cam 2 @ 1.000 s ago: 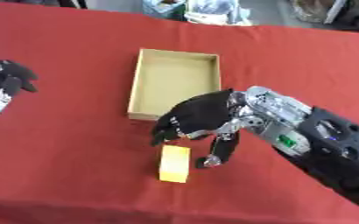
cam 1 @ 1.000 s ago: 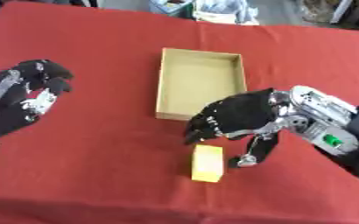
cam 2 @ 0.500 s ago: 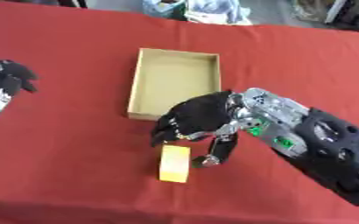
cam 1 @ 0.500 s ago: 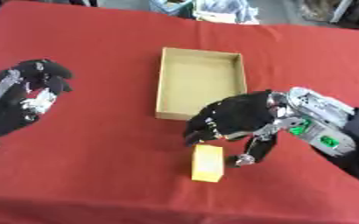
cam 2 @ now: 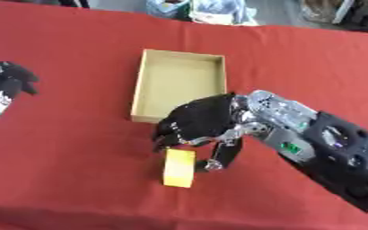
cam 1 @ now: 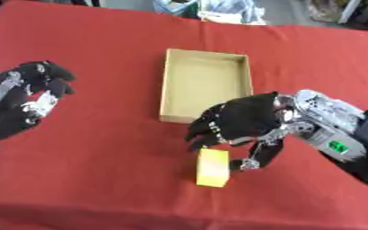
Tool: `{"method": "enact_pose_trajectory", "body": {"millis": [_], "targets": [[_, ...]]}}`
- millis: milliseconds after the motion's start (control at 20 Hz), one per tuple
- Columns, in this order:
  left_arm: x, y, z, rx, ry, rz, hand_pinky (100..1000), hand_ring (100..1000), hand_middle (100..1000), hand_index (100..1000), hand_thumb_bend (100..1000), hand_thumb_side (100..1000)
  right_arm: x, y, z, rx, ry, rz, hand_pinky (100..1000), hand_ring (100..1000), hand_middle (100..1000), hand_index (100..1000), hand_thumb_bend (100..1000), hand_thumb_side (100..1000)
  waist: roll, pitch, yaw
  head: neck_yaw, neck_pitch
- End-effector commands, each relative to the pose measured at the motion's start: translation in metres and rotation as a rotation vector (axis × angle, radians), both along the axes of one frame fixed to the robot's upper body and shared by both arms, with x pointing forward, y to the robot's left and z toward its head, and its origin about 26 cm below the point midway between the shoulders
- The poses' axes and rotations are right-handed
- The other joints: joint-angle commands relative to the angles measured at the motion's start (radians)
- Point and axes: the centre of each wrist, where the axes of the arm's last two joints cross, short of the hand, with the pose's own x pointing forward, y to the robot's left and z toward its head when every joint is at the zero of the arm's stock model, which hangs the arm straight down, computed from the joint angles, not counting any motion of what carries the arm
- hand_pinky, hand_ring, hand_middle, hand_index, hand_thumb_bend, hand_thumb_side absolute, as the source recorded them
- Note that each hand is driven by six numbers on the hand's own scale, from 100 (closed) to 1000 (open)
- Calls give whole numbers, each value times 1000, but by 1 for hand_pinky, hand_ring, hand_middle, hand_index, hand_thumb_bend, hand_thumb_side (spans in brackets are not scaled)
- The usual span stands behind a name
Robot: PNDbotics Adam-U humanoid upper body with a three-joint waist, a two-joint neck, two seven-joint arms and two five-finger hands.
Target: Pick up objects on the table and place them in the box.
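red tablecloth [cam 1: 101, 157], pale clutter beyond far edge [cam 1: 207, 9]
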Motion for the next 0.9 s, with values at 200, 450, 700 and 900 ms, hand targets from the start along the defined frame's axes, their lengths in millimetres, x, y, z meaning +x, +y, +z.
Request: {"method": "enact_pose_trajectory", "body": {"millis": [200, 450, 700, 900], "targets": [[0, 1, 10, 4, -29, -1, 706, 605, 647, 693, 156, 599, -2, -2, 9, -237, -31, 143, 902, 973, 936, 954, 306, 190, 4, -11, -1, -1, 5], [-1, 1, 10, -1, -31, 1, 706, 605, 647, 693, 156, 600, -1, -5, 4, -233, -19, 134, 897, 971, 935, 954, 299, 192, 6, -6, -3, -2, 5], [-1, 0, 10, -2, -31, 0, 707, 604, 646, 692, 155, 602, 0, -6, 3, -229, -18, 132, 896, 970, 932, 953, 293, 194, 2, 0, 1, -8, 5], [-1, 0, 11, -2, -34, -1, 707, 604, 646, 691, 155, 602, 0, -6, 2, -226, -19, 129, 894, 968, 928, 947, 286, 194, 0, 4, 5, -11, 5]]}}
